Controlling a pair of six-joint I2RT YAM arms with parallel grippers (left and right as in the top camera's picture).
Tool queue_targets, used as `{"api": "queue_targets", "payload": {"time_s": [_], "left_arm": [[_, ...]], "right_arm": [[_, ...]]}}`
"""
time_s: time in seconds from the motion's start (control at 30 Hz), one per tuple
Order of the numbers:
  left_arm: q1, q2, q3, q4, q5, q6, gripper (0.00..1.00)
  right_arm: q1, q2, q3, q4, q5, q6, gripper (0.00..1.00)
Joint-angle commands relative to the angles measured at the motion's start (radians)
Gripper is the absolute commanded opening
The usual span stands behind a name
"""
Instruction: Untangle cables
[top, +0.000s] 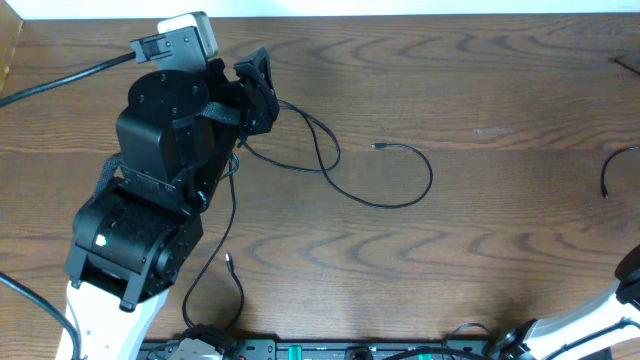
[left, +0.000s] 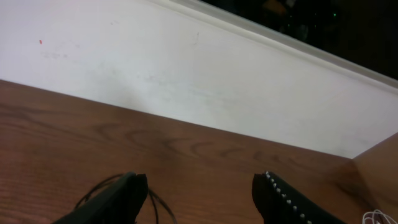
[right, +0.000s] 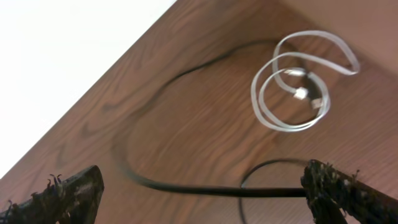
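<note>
Surface: dark brown wood-grain table (top: 500, 90), matte, with long wavy grain lines. A plain white wall (left: 186, 68) borders the far edge at 12 o'clock. The robot's dark metal mounting rail lies along the near edge at 6 o'clock.

Cables: a thin black cable (top: 390, 206) lies left of the table centre. It starts under the left arm's fingers at about 10 o'clock and sweeps out in a wide open loop, ending in a small plug near the middle. A second thin black cable (top: 228, 258) runs from beside the arm base toward 7 o'clock, loose and gently curved. A short black cord (top: 608, 170) shows at the 3 o'clock edge. In the right wrist view a flat white cable (right: 305, 87) lies coiled in two or three loose rings with pale plug ends inside. Beside it a dark cable (right: 211, 190) curves in a wide arc, blurred.

Arms: the left arm (top: 160, 120), a bulky black housing on a white base, reaches toward 11 o'clock. The left gripper (left: 199, 193) is held high over the wood, jaws apart with bare table between them. Thin black cable passes by one finger (left: 118, 199) in the picture; I cannot tell whether they touch. The right gripper (right: 202, 180) hangs above the table with its jaws spread wide and nothing held.
</note>
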Motion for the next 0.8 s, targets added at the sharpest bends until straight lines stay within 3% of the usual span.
{"api": "queue_targets", "payload": {"time_s": [0.0, 0.3, 0.43, 0.47, 0.6, 0.77], "left_arm": [[-0.004, 0.007, 0.018, -0.002, -0.013, 0.017, 0.61], [-0.004, 0.009, 0.018, -0.026, -0.013, 0.026, 0.61], [-0.004, 0.009, 0.018, -0.045, -0.013, 0.026, 0.61], [-0.004, 0.009, 0.018, -0.054, -0.013, 0.026, 0.64], [0.015, 0.009, 0.018, -0.109, -0.013, 0.028, 0.92], [0.090, 0.007, 0.018, -0.183, 0.015, 0.027, 0.95]], "right_arm": [[0.035, -0.045, 0.007, -0.026, -0.043, -0.011, 0.99], [0.145, -0.064, 0.007, -0.135, -0.067, -0.013, 0.99], [0.231, -0.064, 0.007, -0.171, -0.135, -0.119, 0.99], [0.257, -0.064, 0.007, -0.179, -0.138, -0.139, 0.99], [0.367, -0.064, 0.007, -0.215, -0.138, -0.170, 0.99], [0.529, -0.061, 0.007, -0.221, -0.127, -0.179, 0.99]]}}
